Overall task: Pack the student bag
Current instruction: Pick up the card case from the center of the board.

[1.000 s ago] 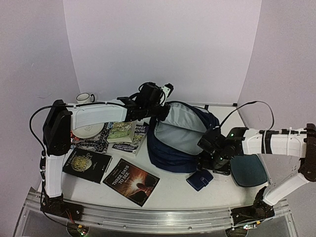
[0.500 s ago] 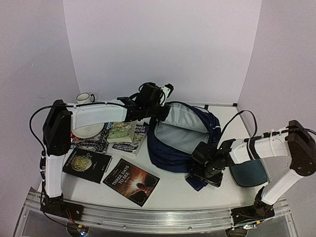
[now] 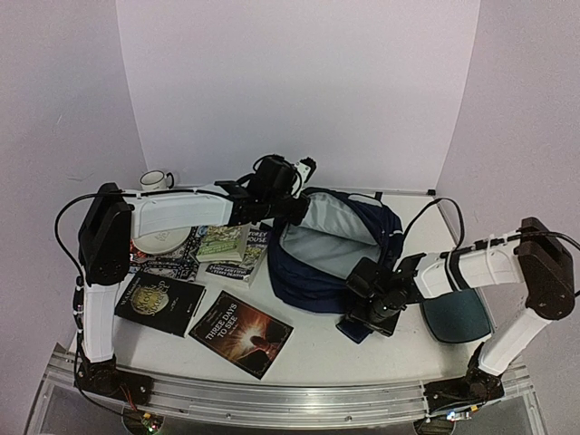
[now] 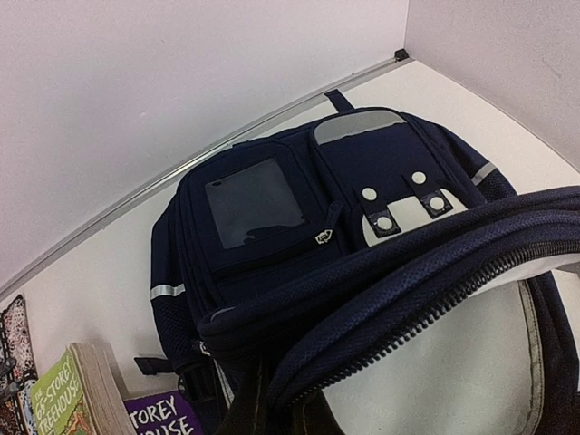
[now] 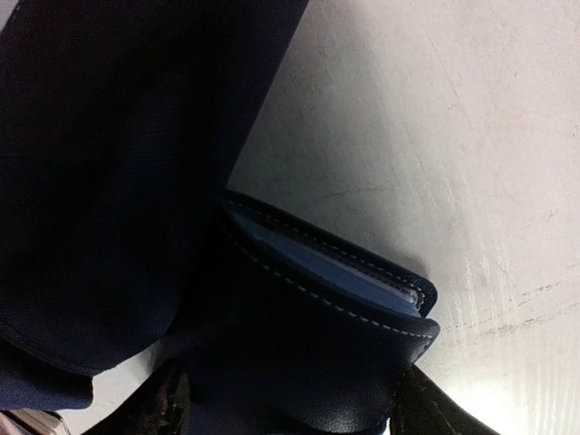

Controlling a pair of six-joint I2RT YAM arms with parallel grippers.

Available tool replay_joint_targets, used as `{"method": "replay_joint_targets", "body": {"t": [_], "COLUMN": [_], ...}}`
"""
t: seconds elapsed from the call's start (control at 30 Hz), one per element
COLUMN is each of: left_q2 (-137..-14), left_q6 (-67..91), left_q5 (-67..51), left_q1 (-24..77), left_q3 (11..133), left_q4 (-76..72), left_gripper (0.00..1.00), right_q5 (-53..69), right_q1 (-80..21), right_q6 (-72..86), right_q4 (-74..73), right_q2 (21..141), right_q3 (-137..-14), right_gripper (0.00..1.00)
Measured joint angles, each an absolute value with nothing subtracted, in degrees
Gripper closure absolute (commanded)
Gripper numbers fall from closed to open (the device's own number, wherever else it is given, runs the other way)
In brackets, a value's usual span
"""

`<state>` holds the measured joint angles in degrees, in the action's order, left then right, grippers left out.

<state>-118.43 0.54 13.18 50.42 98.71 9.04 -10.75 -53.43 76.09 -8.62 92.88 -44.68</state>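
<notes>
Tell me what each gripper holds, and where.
Left gripper pinches the bag by its open zip rim. Right gripper straddles the wallet; whether it grips yet cannot be told.

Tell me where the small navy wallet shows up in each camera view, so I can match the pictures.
Top external: the wallet is low, right of centre, at the near edge of the student bag, and mostly covered.
Left wrist: not in it.
Right wrist: wallet at bottom centre, close up.
Shared landmark: the student bag, centre in left wrist, and the dark fabric at left in right wrist.
</notes>
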Motion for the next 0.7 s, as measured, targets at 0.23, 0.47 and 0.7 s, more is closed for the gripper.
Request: {"method": "replay_joint_targets", "body": {"t": [0.23,0.47,0.7], "left_q2": [-118.42,-118.42,-118.43], "left_q6": [0.54,0.56,0.56], "left_q5": [13.31,13.38,13.65], "left_q1": [50.41,50.41,50.41], "left_q3": [98.19,98.10,98.09], "left_q4": [8.98,9.01,9.00], "left_gripper": [1.00,1.00,1.00], "right_q5": [-10.83,-9.92,-8.19], "right_q1": [-53.04,-53.01,-53.08], "right_q6": [73.10,70.49,68.36], "right_q4": [-5.12,-4.59,-8.12], "right_q2": [88.32,84.42,79.35], "right_q3": [-40.99,-38.87,-37.98], "right_gripper": [0.65,0.93,0.92]}}
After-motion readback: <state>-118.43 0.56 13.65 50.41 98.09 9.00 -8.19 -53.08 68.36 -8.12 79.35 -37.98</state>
